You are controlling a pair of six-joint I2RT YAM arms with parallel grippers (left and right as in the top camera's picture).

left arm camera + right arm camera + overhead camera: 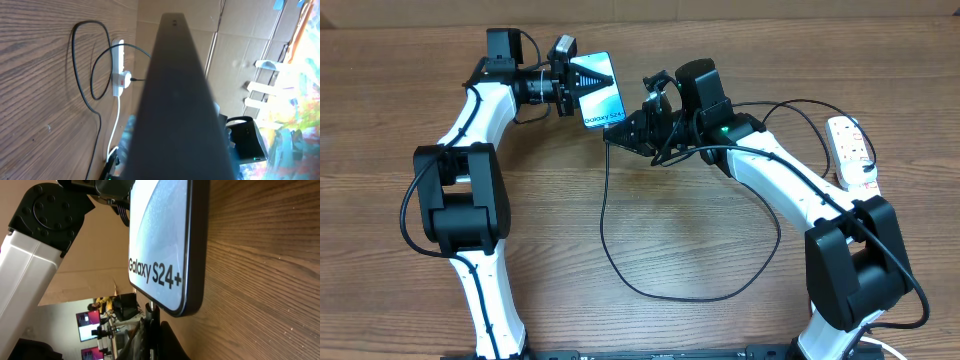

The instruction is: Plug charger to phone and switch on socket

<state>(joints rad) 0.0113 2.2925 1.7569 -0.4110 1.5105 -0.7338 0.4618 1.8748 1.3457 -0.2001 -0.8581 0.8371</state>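
Note:
My left gripper (pixel 572 86) is shut on the phone (pixel 600 90) and holds it above the table, its lit blue screen up. The phone's dark edge stands up the middle of the left wrist view (pixel 180 100). In the right wrist view the "Galaxy S24+" screen (pixel 160 245) is close. My right gripper (pixel 623 132) is shut on the charger plug (pixel 149 311), whose tip touches the phone's bottom edge. The black charger cable (pixel 620 272) loops wide over the table towards the socket (pixel 850 150), a white power strip at the right. The strip also shows in the left wrist view (pixel 117 62).
A white adapter with a red mark (pixel 122 80) sits in the strip, and the strip's thick white cord (pixel 115 125) runs off from it. Cardboard boxes (pixel 235 40) stand beyond the wooden table (pixel 700 230).

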